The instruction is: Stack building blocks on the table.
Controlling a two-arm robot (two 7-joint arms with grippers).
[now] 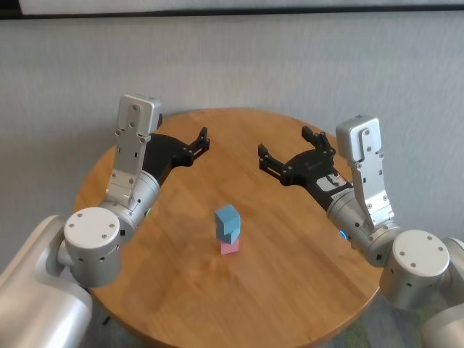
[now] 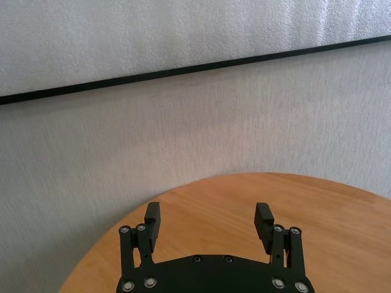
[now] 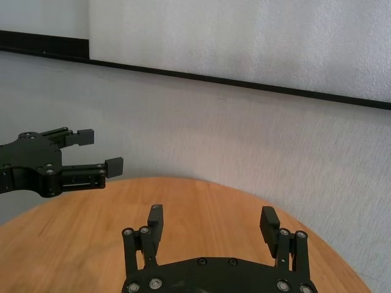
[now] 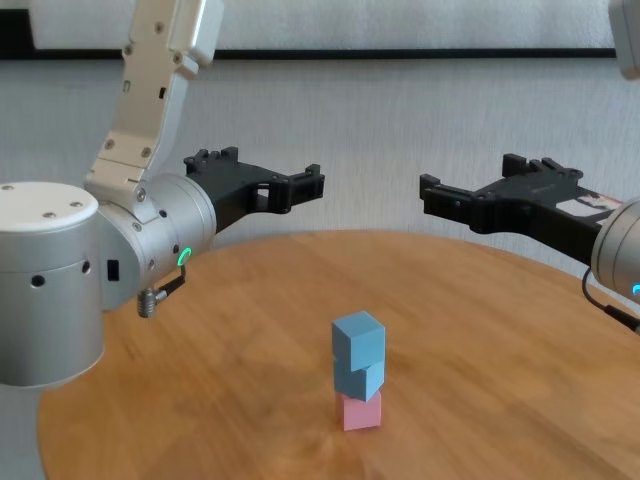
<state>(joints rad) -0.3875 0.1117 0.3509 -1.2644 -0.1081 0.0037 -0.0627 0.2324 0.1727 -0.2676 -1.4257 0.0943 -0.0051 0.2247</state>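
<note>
While both arms are held above the far half of the table, the scene is recorded as follows.

Table: a round wood-grain table (image 1: 290, 290) is seen in front of a pale wall; its top is crossed by both forearms.

Building blocks: three cubes are stacked in one column near the middle of the table. The pink block (image 1: 229, 247) is set on the wood at the bottom, a light blue block (image 1: 228, 235) is placed on it, and a second light blue block (image 1: 227, 217) is placed on top, turned slightly out of line with the ones beneath.

Stack contact: the column is touched by neither gripper; it is seen well apart from both, on the near side of them.

Left gripper: the left gripper (image 1: 201, 141) is held in the air over the far left part of the table, its jaws spread wide, and nothing is held between them.

Right gripper: the right gripper (image 1: 286, 150) is held in the air over the far right part, facing the left one, its jaws likewise spread wide with nothing gripped.

Gap: open space is left between the two grippers.
</note>
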